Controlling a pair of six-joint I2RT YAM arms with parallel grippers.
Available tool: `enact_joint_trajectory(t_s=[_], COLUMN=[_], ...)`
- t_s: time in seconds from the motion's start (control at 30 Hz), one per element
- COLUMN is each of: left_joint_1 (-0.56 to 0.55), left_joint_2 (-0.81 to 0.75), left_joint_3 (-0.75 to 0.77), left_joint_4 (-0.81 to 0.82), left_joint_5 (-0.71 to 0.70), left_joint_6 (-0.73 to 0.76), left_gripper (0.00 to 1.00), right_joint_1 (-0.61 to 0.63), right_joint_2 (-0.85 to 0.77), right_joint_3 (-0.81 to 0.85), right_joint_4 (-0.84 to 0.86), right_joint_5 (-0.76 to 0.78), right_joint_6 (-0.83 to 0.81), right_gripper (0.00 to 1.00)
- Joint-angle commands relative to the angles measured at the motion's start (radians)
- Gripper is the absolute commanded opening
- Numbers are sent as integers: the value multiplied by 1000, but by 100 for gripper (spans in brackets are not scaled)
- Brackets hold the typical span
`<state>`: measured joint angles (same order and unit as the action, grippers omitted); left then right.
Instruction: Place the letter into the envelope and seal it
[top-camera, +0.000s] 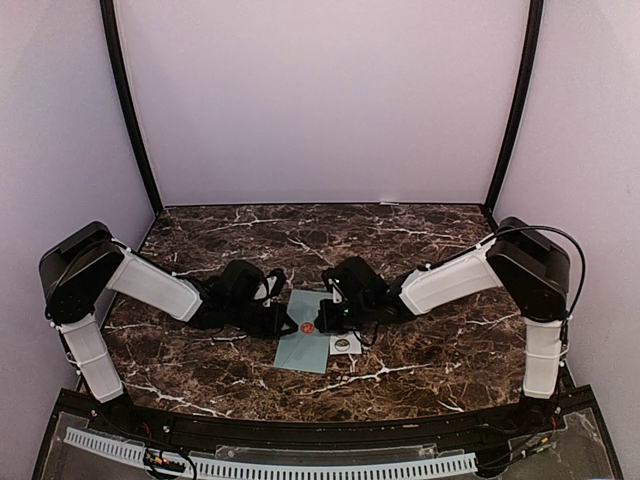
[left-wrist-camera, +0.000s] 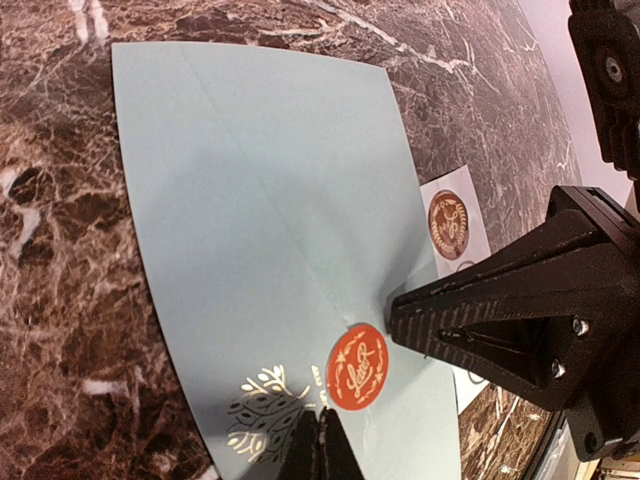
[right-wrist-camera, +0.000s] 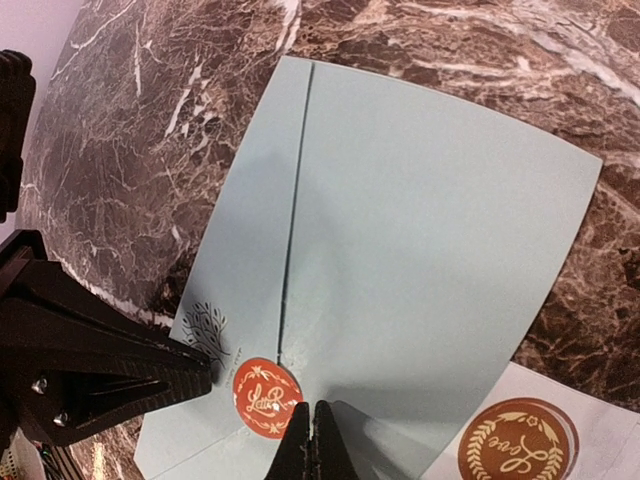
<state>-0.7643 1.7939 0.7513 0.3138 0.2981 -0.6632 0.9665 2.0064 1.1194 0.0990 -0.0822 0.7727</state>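
A: Seen from above, how do the tools stand?

B: The left gripper (top-camera: 288, 324) has its two fingers closed together, with nothing between them; the right gripper (top-camera: 322, 320) is the same; their tips face each other a little apart over the table (top-camera: 430, 240).

A: And where is the envelope?

B: The envelope (top-camera: 303, 352) lies flat on the table between the two arms, a little turned; a red round sticker (top-camera: 308, 326) sits on it, just between the two tips; a white strip (top-camera: 346, 343) lies just beside its right edge.

A: What about the surface and the room?

B: The table is dark brown marble with white veins; behind it stands a plain pale back wall (top-camera: 320, 100); black poles (top-camera: 127, 110) rise at the two far corners.

A: What does the left wrist view show?

B: The shut fingers point at the rim of the red sticker; the right gripper comes from the side and its tip reaches the same rim; if they press on it, I cannot tell; a gold leaf print (left-wrist-camera: 262, 400) is beside the sticker; the envelope is closed, with marble around it.

A: And the right wrist view?

B: Its closed fingers stand at the sticker too; a straight fold line (right-wrist-camera: 296, 200) runs along the pale paper to the sticker; a brown round sticker (right-wrist-camera: 517, 443) sits on the white strip.
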Motion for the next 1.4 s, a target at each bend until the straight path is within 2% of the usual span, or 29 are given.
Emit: enact_joint_trajectory(t_s=[0.0, 0.33, 0.67, 1.37], left_joint_1=[-8, -8, -16, -26], left_joint_2=[41, -51, -114, -60], left_joint_3=[-53, 18, 15, -32], left_joint_4=[-218, -203, -198, -186], left_joint_5=[-38, 13, 50, 46], left_joint_6=[5, 14, 6, 7], left_gripper=[0, 0, 0, 0], right_joint_1=[-11, -11, -4, 9], right_joint_2=[-28, -162, -81, 57], right_joint_3=[-47, -41, 2, 61], right_joint_4=[-104, 10, 57, 80], right_joint_5=[26, -99, -182, -255], right_joint_6=[0, -66, -69, -68], right_gripper=[0, 0, 0, 0])
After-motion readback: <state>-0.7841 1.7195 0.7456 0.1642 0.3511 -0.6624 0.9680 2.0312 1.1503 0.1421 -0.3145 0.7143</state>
